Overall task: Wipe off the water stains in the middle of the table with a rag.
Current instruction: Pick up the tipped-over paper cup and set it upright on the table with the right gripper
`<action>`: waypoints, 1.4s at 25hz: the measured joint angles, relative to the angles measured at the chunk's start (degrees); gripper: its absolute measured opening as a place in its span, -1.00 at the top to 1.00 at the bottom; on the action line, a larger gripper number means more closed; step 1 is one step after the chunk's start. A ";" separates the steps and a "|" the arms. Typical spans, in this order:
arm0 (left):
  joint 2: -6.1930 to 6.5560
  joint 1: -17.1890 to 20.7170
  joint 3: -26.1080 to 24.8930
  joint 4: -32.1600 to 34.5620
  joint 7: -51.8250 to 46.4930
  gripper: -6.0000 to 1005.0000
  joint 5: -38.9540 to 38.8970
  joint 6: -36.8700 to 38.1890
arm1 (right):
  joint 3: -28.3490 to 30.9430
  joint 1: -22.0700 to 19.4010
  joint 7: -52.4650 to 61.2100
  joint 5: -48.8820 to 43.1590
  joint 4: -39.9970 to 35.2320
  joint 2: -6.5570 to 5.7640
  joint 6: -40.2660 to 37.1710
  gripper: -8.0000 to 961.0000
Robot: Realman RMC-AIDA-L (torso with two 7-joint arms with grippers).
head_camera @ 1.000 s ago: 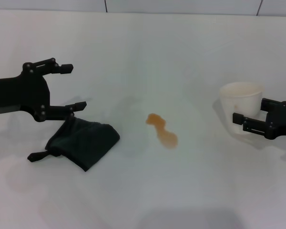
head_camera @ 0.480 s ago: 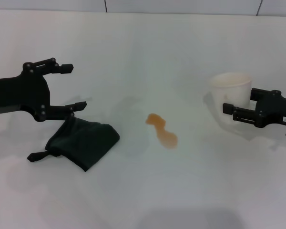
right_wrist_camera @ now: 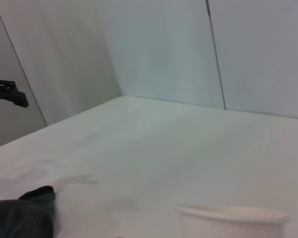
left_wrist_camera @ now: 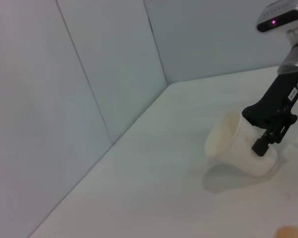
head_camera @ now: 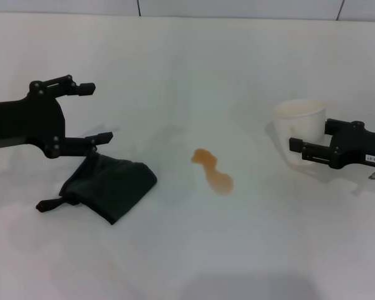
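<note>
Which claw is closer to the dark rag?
The left. The left claw hovers open well above the rag, by its back edge. The right claw is far across the table, holding the white cup.

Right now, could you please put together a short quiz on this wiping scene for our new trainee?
1. True or false: the rag already covers the orange-brown puddle.
2. Which gripper holds the white paper cup? A) left B) right C) neither
3. Fill in: the left gripper hovers with open jaws well above the ____.

Key:
1. False; the rag lies apart from the puddle, on the robot's left side of the table.
2. B; the right gripper is closed on the cup's side.
3. rag.
</note>
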 joint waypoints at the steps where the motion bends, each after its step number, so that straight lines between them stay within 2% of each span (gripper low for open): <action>1: 0.00 0.00 0.00 0.00 0.00 -0.67 0.00 -0.15 | 0.00 -0.03 -0.01 0.00 0.00 0.00 -0.02 -0.34; 16: 0.00 -0.60 0.00 0.00 -0.53 -0.66 0.34 -1.08 | 0.29 -0.95 0.39 0.10 0.31 -0.13 -0.98 -0.35; 30: 0.01 -0.70 0.20 0.32 -1.24 -0.66 0.36 -1.08 | 0.75 -3.72 0.16 0.74 0.32 -0.02 -3.68 -0.76; 35: 0.06 -0.70 0.35 0.39 -1.41 -0.66 0.36 -1.08 | 0.90 -5.18 -0.73 2.07 0.00 -0.09 -4.88 -0.77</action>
